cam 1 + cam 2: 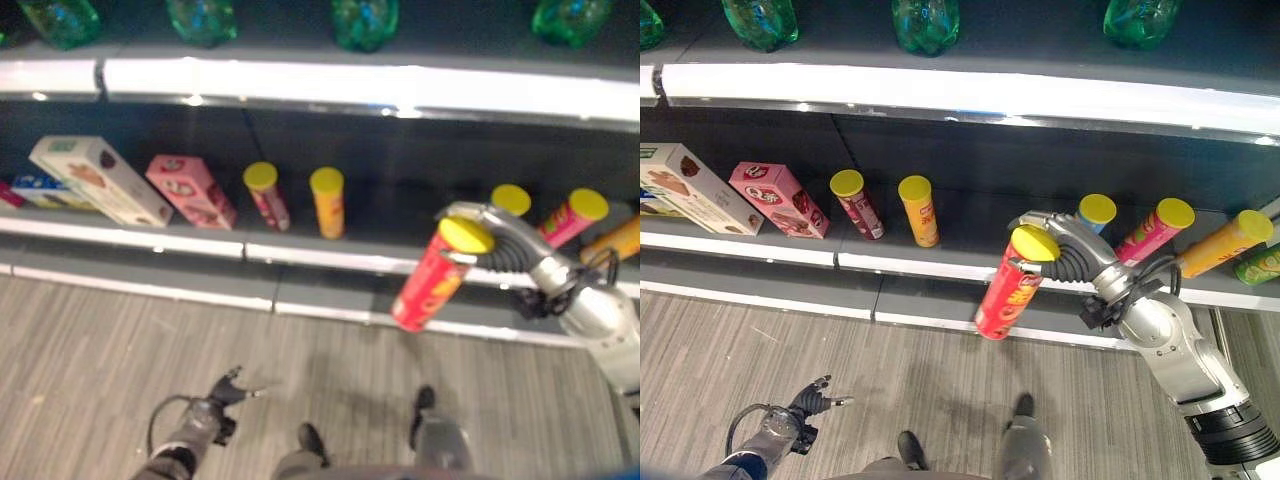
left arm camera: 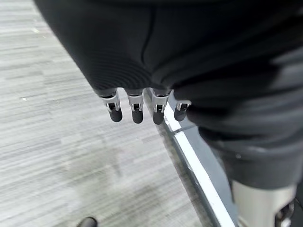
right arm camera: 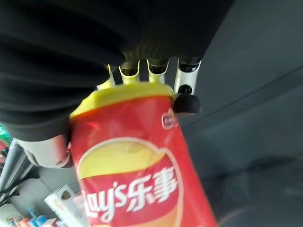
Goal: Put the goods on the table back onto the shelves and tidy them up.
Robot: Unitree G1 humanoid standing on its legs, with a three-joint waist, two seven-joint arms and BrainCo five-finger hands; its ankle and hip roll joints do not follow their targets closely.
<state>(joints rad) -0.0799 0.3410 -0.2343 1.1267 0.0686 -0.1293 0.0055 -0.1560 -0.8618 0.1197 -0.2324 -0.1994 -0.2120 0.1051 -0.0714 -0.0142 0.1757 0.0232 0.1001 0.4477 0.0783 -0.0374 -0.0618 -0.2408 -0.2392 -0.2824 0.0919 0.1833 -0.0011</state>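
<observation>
Right hand, mid-right of the left eye view, has its fingers curled over the yellow lid end of a red chip can: smooth cylinder, tilted, lid up-right and base down-left, hanging in front of the lower shelf edge. That shelf is a dark deck with a pale glossy front strip. On it, left to right: a cream box leaning, a pink box, a dark-red can, an orange can, all with clear gaps between them. Behind the held can stand more yellow-lidded cans, close together. Left hand sits low at lower left over the grey wood-grain floor, well apart from everything.

Right eye view: same layout. Green bottles line the upper shelf along the top edge. A pink can and an orange-yellow can lie tilted at mid-right, just past the hand's wrist. Open deck shows between the upright orange can and the held one.

Left wrist view: fingers hang straight and relaxed from the ribbed cover, holding nothing; striped floor beneath, shelf base edge running diagonally at lower right.

Right wrist view: fingertips hook over the lid rim, glossy red can wall taking up the centre; dark shelf back at right.
</observation>
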